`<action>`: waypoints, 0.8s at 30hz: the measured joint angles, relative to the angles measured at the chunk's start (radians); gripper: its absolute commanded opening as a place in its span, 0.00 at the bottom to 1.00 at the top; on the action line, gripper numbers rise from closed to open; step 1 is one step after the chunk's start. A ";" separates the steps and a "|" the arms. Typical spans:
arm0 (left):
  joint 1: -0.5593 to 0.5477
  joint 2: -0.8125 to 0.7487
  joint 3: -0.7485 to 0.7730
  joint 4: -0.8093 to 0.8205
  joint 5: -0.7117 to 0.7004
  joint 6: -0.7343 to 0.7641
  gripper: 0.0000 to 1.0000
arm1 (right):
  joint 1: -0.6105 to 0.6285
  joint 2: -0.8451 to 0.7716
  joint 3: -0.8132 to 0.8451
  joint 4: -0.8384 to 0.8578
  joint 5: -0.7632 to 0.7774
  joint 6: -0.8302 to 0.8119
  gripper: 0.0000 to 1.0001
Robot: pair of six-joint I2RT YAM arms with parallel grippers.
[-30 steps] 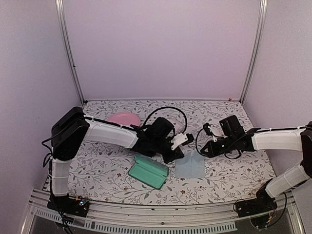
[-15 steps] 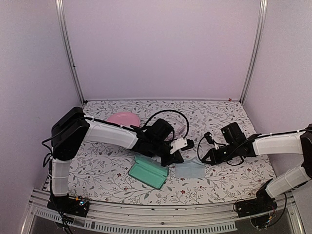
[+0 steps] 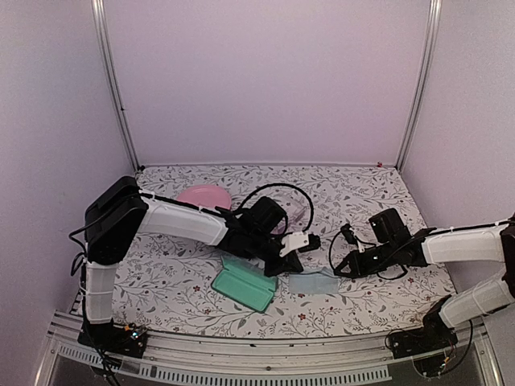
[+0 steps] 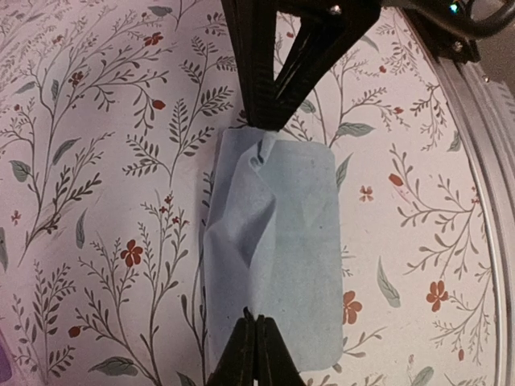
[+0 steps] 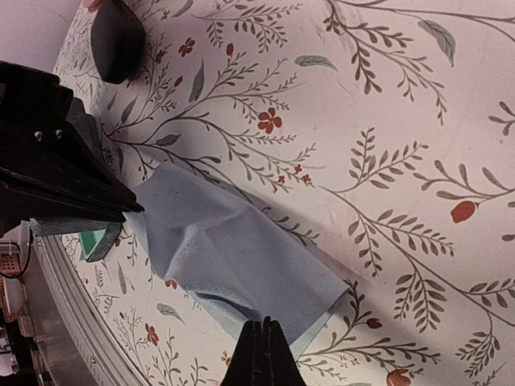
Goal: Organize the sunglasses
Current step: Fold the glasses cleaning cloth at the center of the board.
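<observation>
1. Two grippers met over one light blue cloth (image 3: 315,281) at the middle of the floral table (image 3: 161,273).
2. The left gripper (image 3: 291,268) had its jaws pressed together on the cloth's left edge. In the left wrist view its fingers (image 4: 256,354) met on the near border of the cloth.
3. The right gripper (image 3: 342,272) was also pinched tight, on the opposite edge. In the right wrist view its fingertips (image 5: 261,350) held the cloth's near border.
4. The cloth lay wrinkled between them, with one long fold along it, and it mostly rested on the table.
5. An open green case (image 3: 245,283) lay just beside the cloth on its left, near the left gripper.
6. A pink rounded object (image 3: 203,195) sat farther back on the left, well apart from the cloth.
7. The sunglasses (image 3: 298,215), a pale translucent pair, seemed to lie on the table just behind the left arm's wrist. They were partly hidden and apart from both grippers. I could not make out the reddish-brown pair.
8. A dark rounded object (image 5: 117,36) showed at the far edge of the right wrist view. I could not tell what it was.
</observation>
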 measured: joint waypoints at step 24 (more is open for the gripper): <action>-0.014 -0.008 -0.032 -0.013 0.049 0.041 0.01 | 0.001 -0.032 -0.076 0.031 -0.040 0.069 0.00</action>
